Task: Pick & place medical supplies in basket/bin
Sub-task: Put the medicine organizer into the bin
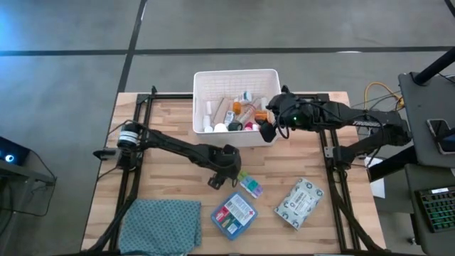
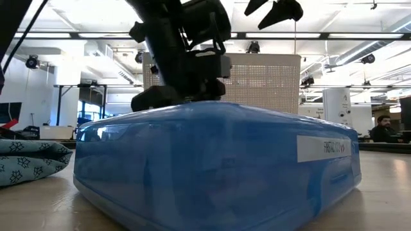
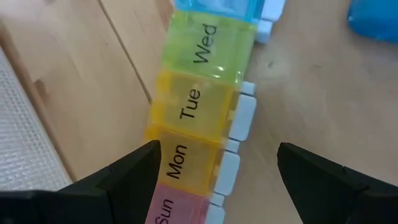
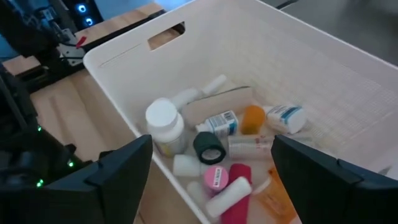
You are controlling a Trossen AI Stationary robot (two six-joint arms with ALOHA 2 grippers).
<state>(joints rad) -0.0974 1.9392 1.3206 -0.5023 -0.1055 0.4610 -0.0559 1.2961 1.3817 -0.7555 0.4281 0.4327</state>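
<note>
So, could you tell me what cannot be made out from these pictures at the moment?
- Low view: the blue first-aid box fills the frame and hides the bin's lower part and the pill organiser.
- Left wrist view: the pill organiser is cut off at both ends; its contents are unreadable.
- High view: labels on items in the white bin are too small.
- Right wrist view: the right gripper hides the bin's near corner.

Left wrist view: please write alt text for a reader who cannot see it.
The open left gripper hangs over a multicoloured pill organiser lying on the wooden table, its two dark fingers either side of the compartments marked Mon and Sun. Tue and Wed follow beyond.
</note>
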